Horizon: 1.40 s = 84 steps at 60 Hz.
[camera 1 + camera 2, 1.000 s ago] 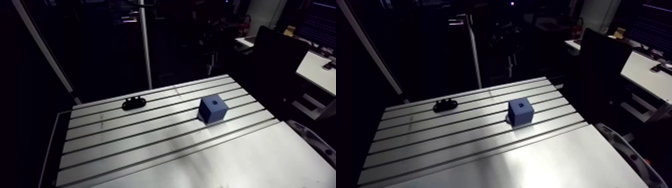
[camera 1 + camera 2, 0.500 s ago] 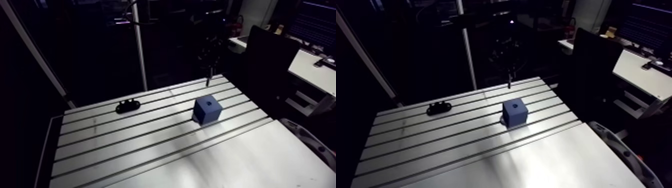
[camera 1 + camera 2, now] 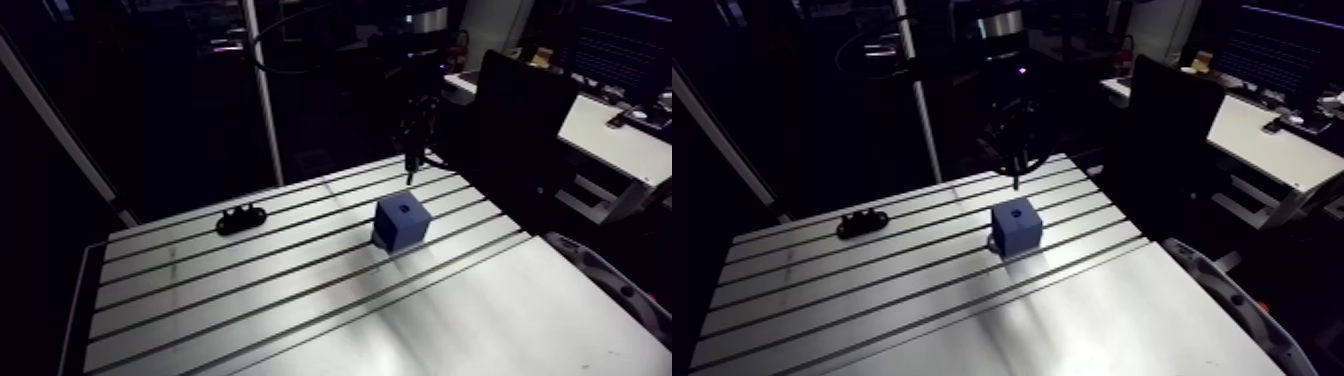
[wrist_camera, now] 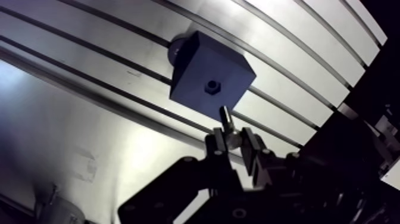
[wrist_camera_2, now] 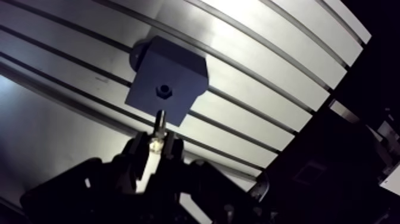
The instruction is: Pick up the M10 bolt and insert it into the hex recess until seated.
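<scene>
- Gripper fingers are pinched together on the M10 bolt. A pale part of the bolt sits between the pads and its thin shank sticks out past the fingertips.
- Taking the way the fingers point as 12 o'clock, the bolt's long axis runs at about 12, straight along the gripper's own line.
- From the bolt's tip, the hex recess lies ahead at about 11 o'clock, near but apart, so the tip is not yet in it.
- That recess opens in the top face of the blue block. In the arm view the bolt hangs upright above the block's far side, clear of its top.
- My judgement is that the coming move needs a small shift toward 11 to bring the shank over the recess, then a straight descent.
- The block stands on the slotted table.
- In the arm view, a small black fixture lies well apart at the block's 9 o'clock.
</scene>
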{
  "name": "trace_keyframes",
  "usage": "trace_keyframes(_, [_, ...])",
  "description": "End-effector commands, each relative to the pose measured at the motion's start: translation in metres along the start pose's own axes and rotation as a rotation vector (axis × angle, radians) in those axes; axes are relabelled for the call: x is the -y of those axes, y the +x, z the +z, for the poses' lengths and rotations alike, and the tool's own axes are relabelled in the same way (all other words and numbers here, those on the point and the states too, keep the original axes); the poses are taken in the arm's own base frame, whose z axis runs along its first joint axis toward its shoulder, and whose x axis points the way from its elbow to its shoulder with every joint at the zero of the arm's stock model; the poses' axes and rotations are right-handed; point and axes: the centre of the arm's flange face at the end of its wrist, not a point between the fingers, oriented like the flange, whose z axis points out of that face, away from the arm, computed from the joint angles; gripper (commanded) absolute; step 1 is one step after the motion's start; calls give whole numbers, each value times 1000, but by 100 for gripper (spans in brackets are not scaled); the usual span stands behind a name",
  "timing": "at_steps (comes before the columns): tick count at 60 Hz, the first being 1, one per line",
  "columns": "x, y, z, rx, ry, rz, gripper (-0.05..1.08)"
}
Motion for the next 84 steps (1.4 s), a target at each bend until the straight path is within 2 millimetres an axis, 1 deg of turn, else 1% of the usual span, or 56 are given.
trace_keyframes(1, [-2, 0, 4, -2, 2, -2, 98])
trace_keyframes(44, [4, 0, 23, 21, 26, -2, 101])
trace_keyframes(84, [8, 1, 39, 4, 24, -1, 101])
